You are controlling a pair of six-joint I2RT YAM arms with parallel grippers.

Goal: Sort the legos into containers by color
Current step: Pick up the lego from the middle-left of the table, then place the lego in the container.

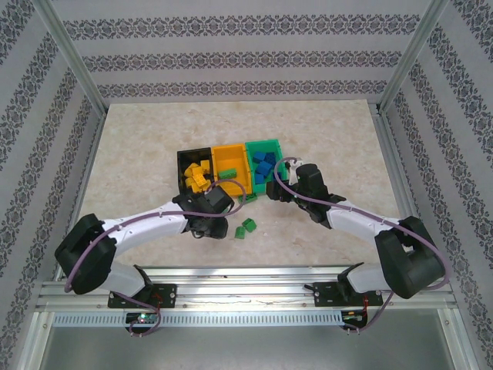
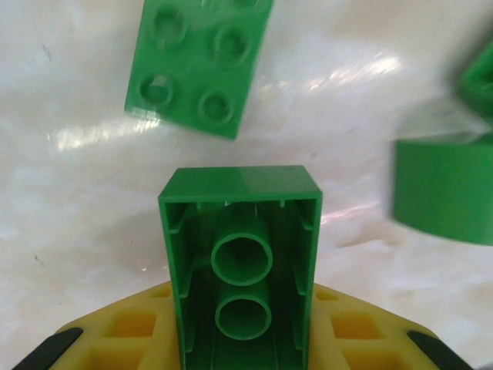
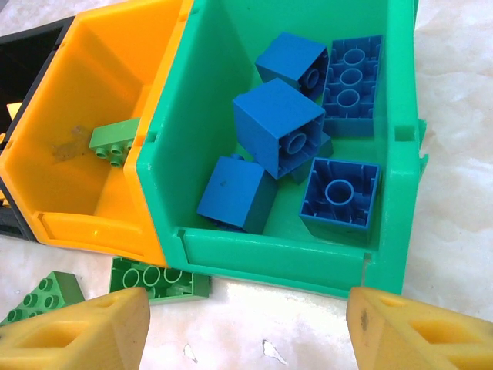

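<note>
Left gripper first: its yellow fingers are clamped on a green brick, hollow underside facing my wrist camera, the pale counter behind it. A second green brick lies studs-up beyond it. My right gripper stands open with nothing between its fingers, just in front of the green bin, which holds the blue bricks. The orange-yellow bin beside it holds one light green brick; the black bin holds yellow bricks.
</note>
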